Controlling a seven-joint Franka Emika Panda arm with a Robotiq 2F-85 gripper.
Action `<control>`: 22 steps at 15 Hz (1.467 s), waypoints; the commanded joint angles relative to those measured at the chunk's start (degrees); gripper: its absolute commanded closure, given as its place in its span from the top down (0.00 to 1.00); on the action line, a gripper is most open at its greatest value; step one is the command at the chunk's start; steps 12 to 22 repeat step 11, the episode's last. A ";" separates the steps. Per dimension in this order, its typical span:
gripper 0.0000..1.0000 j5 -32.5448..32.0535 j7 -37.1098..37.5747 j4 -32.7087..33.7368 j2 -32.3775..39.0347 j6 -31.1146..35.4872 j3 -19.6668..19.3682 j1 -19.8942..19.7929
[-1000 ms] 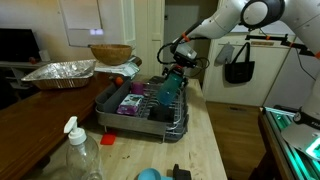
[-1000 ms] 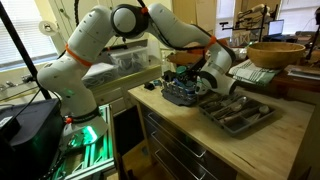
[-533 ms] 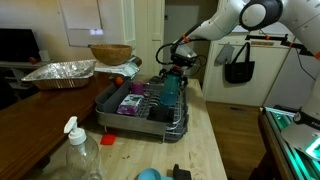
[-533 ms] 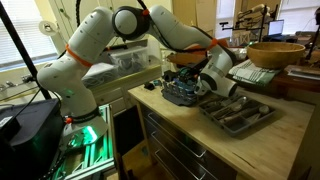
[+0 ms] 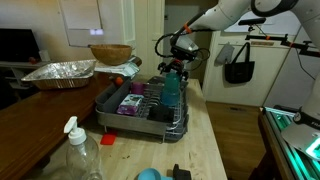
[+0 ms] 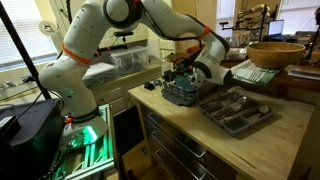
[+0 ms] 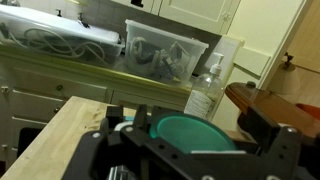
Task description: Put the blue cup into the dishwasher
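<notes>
Lower left of an exterior view: a clear pump bottle (image 5: pixel 76 152) on the wooden surface (image 5: pixel 205 140). Centre: the dish rack (image 5: pixel 135 120), with the blue cup (image 5: pixel 171 92) upright at its far right corner. The claw (image 5: pixel 177 65) is level just behind the cup. In the wrist view its fingers (image 7: pixel 268 140) stand released, clear of the cup's rim. Upper left: a foil tray (image 5: pixel 60 71) and a bowl (image 5: pixel 110 53).

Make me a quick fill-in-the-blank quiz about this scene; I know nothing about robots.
The blue cup stands ___ in the dish rack.
The gripper is directly ___ the cup.
The crinkled tray is made of ___.
Missing words: upright; behind; foil.
</notes>
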 commanded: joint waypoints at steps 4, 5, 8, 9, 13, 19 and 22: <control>1.00 2.65 0.74 -21.95 -24.08 25.83 -1.78 12.72; 1.00 3.44 1.15 -24.23 -27.03 29.87 -2.63 15.72; 1.00 4.45 3.57 -29.39 -35.29 42.86 -5.28 25.45; 1.00 3.69 5.34 -30.70 -37.67 47.41 -6.21 28.80; 1.00 2.44 4.91 -26.78 -34.15 45.29 1.48 20.82; 1.00 2.44 4.91 -26.78 -34.15 45.29 1.48 20.82; 1.00 2.44 4.91 -26.78 -34.15 45.29 1.48 20.82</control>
